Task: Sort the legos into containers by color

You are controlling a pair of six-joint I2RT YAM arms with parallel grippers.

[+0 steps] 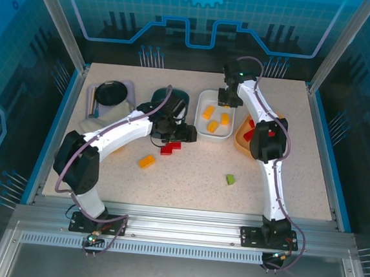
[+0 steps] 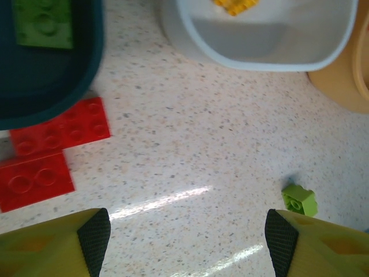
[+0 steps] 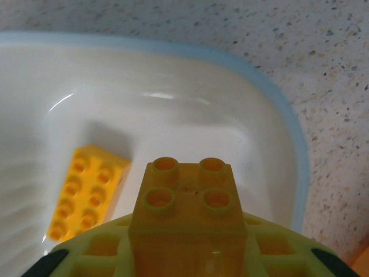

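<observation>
Placing step: right claw [image 1: 229, 100] clamps an orange-yellow brick [image 3: 187, 214] above the white tray [image 3: 190, 121]; next move probably needs only a clean release.
Teal tray [image 2: 52, 81], partly hidden, shows one green brick [image 2: 43, 23]; white tray holds three yellow bricks [image 1: 212, 126]; orange tray [image 1: 239, 139], partly hidden, shows red bricks [image 1: 249, 136]. Left claw [image 2: 187, 242] gapes wide, empty, over the tabletop [image 1: 298, 174] near two red legos [image 2: 57, 133]; loose orange lego [image 1: 146, 162] and green lego [image 1: 230, 179] lie lower centre.

The top external camera looks steeply down over the whole table [image 1: 187, 190] from its near side. The left wrist camera faces the table closely, with the white tray [image 2: 259, 46] at its upper edge. The right wrist camera peers closer still into that tray.
</observation>
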